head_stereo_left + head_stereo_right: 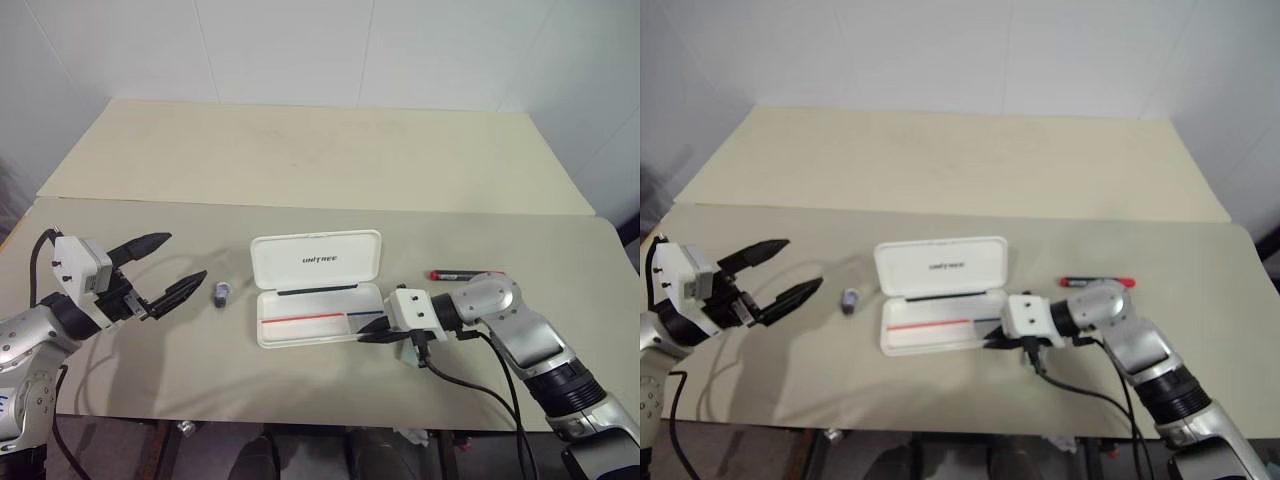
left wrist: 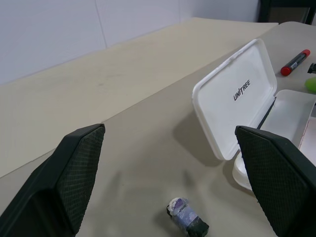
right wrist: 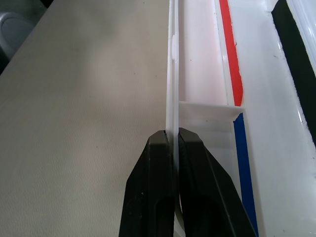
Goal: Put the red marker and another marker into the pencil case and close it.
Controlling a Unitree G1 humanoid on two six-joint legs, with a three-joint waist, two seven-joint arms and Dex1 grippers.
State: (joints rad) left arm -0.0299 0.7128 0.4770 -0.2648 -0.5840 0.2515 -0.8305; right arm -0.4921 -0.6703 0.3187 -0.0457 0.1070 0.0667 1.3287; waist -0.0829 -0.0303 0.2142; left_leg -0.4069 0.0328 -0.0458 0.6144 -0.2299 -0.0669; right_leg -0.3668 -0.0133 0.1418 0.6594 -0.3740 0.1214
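The pencil case (image 1: 318, 288) lies open at the table's middle with its tray empty, and the red marker (image 1: 466, 273) lies on the table beyond my right arm, so both markers and the closing are left. My right gripper (image 1: 372, 331) is pinched onto the tray's near wall; my left gripper (image 1: 165, 268) hangs wide. The lid reads "UNITREE".

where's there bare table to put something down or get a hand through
Widest bare stretch: the far table beyond the open pencil case. Also bare is the near strip in front of the case, between the two arms. Crowded: the right gripper pinches the case's near wall, with the red marker behind it. The left gripper hangs open beside a small grey-blue object.
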